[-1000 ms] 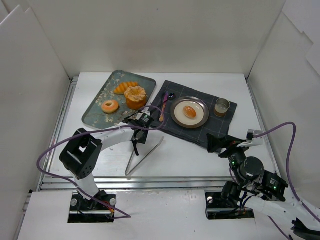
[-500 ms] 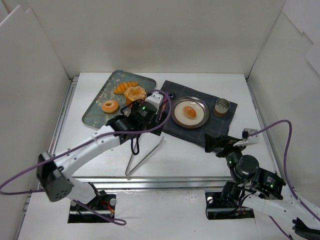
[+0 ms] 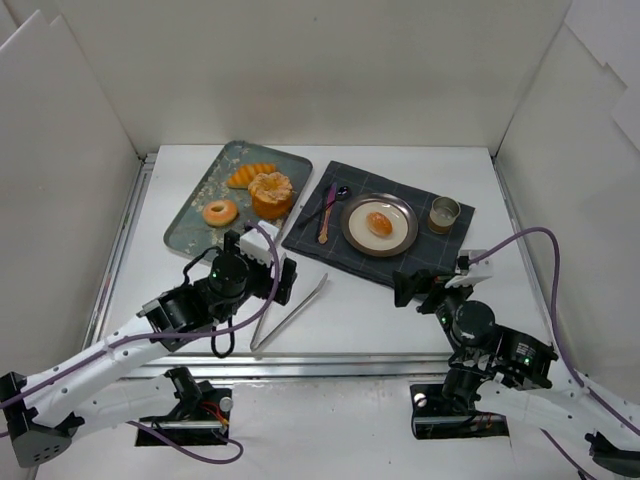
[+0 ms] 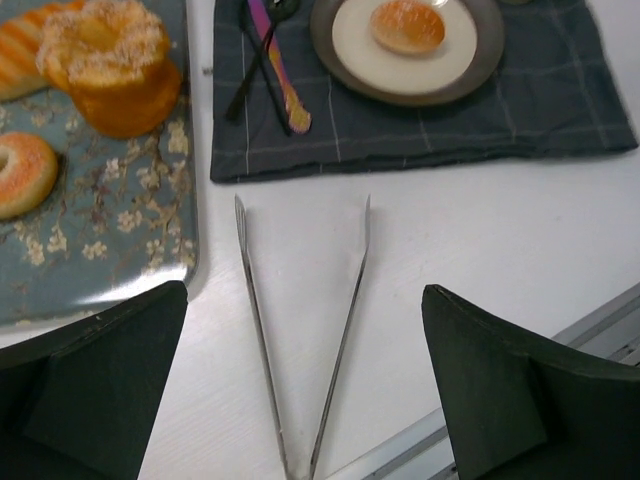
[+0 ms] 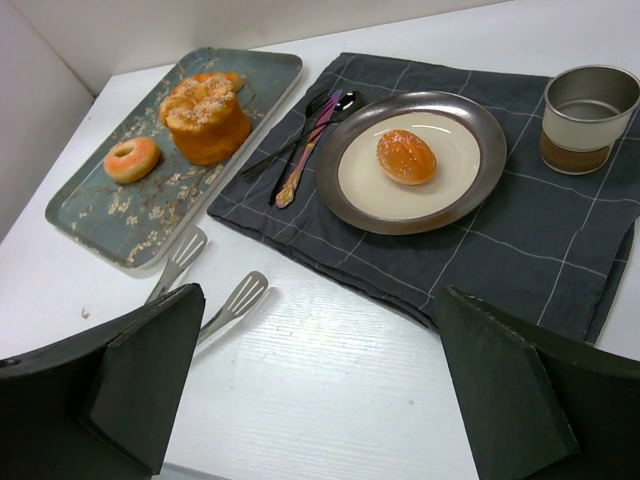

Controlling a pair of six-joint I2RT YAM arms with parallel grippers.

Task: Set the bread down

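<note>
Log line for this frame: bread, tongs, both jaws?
bread: on plate | tongs: flat on table, unheld | left gripper: jaws open, empty, over tongs | right gripper: jaws open, empty

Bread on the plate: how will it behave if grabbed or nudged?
The bread looks small and rounded, so a side push would probably rock or slide it on the smooth plate, whose raised rim should stop it. Its shiny glazed top may slip in a grip. Being small, it is probably light.

Bread (image 5: 406, 156) — small golden oval bun — resting on plate (image 5: 327, 165).
</note>
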